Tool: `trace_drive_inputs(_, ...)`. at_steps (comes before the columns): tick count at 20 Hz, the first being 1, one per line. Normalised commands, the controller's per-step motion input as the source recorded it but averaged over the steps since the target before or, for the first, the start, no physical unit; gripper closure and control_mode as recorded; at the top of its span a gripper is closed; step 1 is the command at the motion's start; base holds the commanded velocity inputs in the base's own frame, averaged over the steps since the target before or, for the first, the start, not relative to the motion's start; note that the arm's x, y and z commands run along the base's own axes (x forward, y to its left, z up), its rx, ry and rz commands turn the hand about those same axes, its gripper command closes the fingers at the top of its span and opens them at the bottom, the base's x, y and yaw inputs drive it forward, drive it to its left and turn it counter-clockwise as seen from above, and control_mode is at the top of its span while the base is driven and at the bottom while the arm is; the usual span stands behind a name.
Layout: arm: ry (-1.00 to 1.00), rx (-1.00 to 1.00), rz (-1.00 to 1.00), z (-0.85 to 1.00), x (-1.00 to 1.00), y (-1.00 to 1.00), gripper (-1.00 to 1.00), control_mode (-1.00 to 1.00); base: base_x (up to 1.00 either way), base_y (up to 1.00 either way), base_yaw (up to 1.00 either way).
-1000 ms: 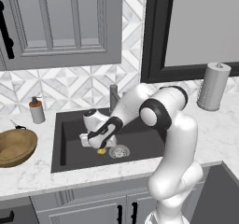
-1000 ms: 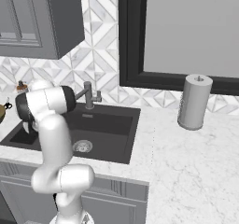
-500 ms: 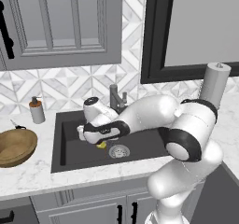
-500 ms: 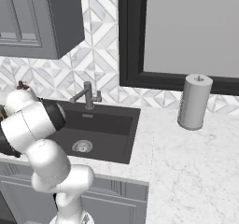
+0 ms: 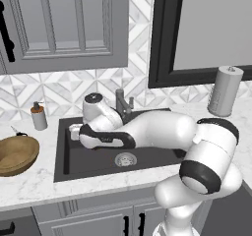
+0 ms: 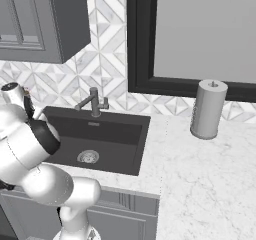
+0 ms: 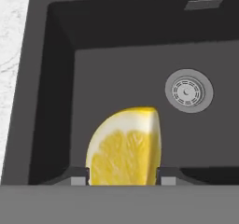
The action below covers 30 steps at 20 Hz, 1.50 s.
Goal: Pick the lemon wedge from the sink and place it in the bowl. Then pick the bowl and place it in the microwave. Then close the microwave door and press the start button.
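One item held: the lemon wedge, clamped between the two fingertips of the end effector.
Wedge orientation: cut face toward the hand camera, rind arching up and left, long axis rising from the fingertips toward the sink's back wall.
Wedge location: above the sink floor, left of the drain.
Bowl: upright on the tabletop, left of the sink.
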Motion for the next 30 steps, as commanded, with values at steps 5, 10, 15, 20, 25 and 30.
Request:
trace_drive_inputs(5,-0.08,0.13,0.22,0.38,0.00,0.66,1.00,-1.00,0.00,0.00,0.00)
trace_drive_inputs(10,0.00,0.10,0.19,0.54,0.00,0.77,1.00,-1.00,0.00,0.00,0.00)
trace_drive_inputs(15,0.01,0.03,0.10,0.03,0.02,0.91,1.00,-1.00,0.00,0.00,0.00)
trace_drive_inputs(20,0.01,-0.02,0.00,-0.01,0.00,0.80,1.00,-1.00,0.00,0.00,0.00)
trace_drive_inputs(25,0.07,-0.05,0.00,0.05,0.00,0.57,1.00,-1.00,0.00,0.00,0.00)
trace_drive_inputs(30,0.08,-0.05,0.00,0.00,0.00,0.43,1.00,-1.00,0.00,0.00,0.00)
